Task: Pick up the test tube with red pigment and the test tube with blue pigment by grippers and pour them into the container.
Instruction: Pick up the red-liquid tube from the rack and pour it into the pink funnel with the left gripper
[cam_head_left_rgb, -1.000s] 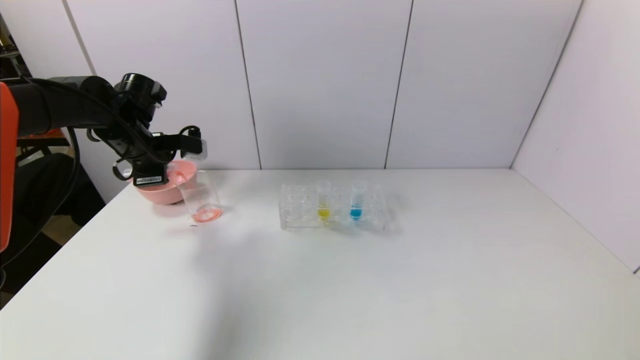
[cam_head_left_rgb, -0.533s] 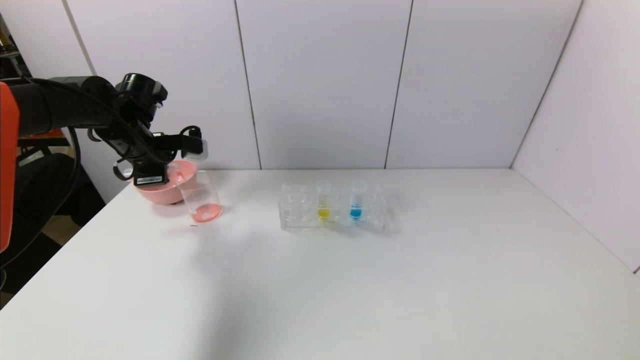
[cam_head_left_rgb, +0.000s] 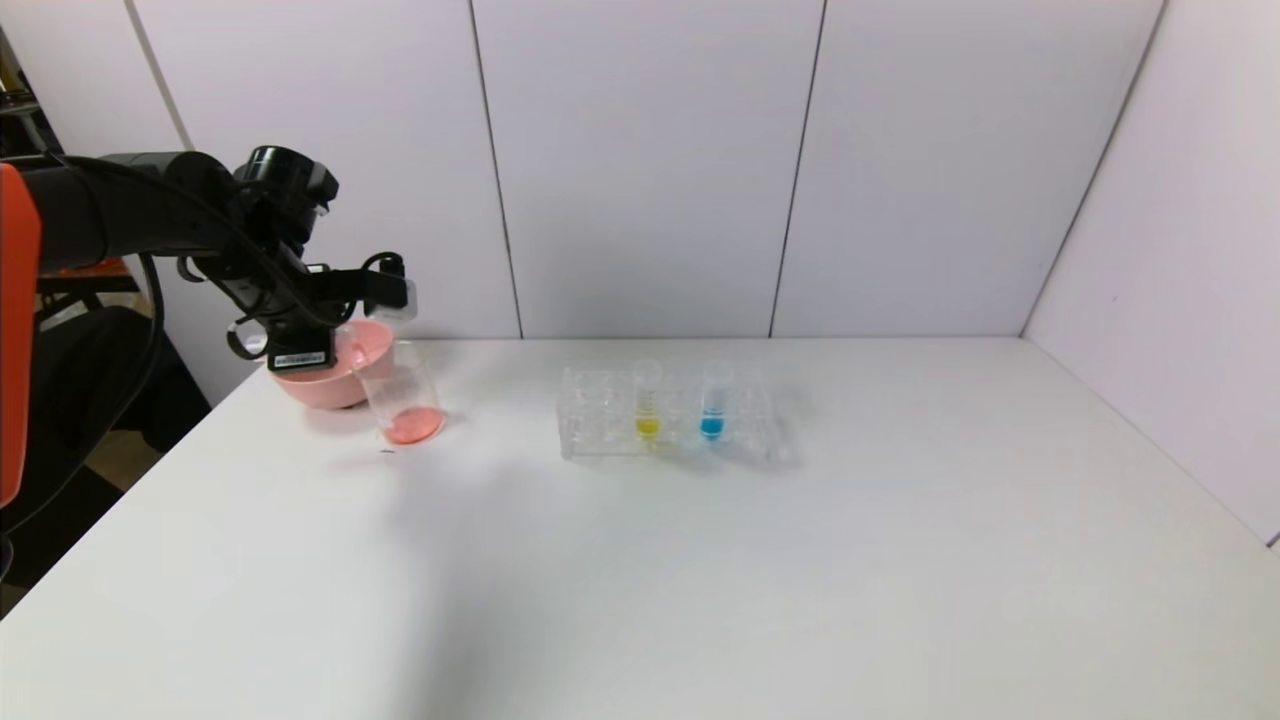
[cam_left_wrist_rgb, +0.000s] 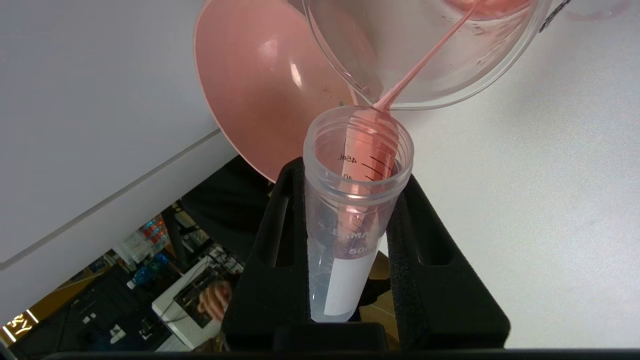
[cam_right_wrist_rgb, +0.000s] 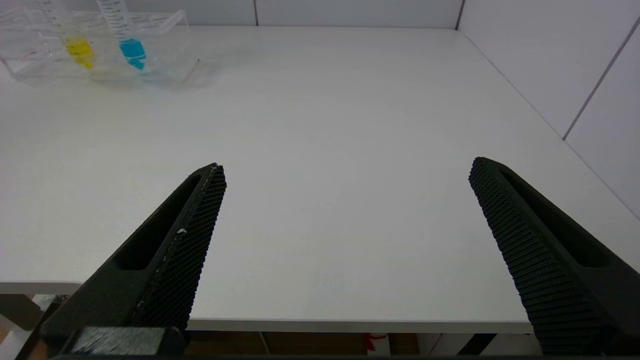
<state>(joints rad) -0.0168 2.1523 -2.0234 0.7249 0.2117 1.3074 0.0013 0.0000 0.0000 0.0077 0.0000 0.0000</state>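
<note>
My left gripper (cam_head_left_rgb: 338, 340) is shut on the test tube with red pigment (cam_left_wrist_rgb: 356, 200) and holds it tipped mouth-down at the rim of the container (cam_head_left_rgb: 398, 392), a clear beaker. In the left wrist view a thin red stream runs from the tube's mouth into the beaker (cam_left_wrist_rgb: 425, 55). Red liquid pools at the beaker's bottom (cam_head_left_rgb: 413, 427). The test tube with blue pigment (cam_head_left_rgb: 712, 400) stands upright in the clear rack (cam_head_left_rgb: 598, 420); it also shows in the right wrist view (cam_right_wrist_rgb: 129, 42). My right gripper (cam_right_wrist_rgb: 345, 167) is open and empty, low at the table's front edge.
A pink bowl (cam_head_left_rgb: 318, 385) stands just behind the beaker at the table's far left corner, also in the left wrist view (cam_left_wrist_rgb: 255, 95). A yellow-liquid tube (cam_head_left_rgb: 647, 402) stands in the rack beside the blue one. White walls close the table's back and right side.
Almost nothing: my left gripper stays tipped over the beaker with the red tube, shifted only a hair to the right. The rack and its tubes have not moved.
</note>
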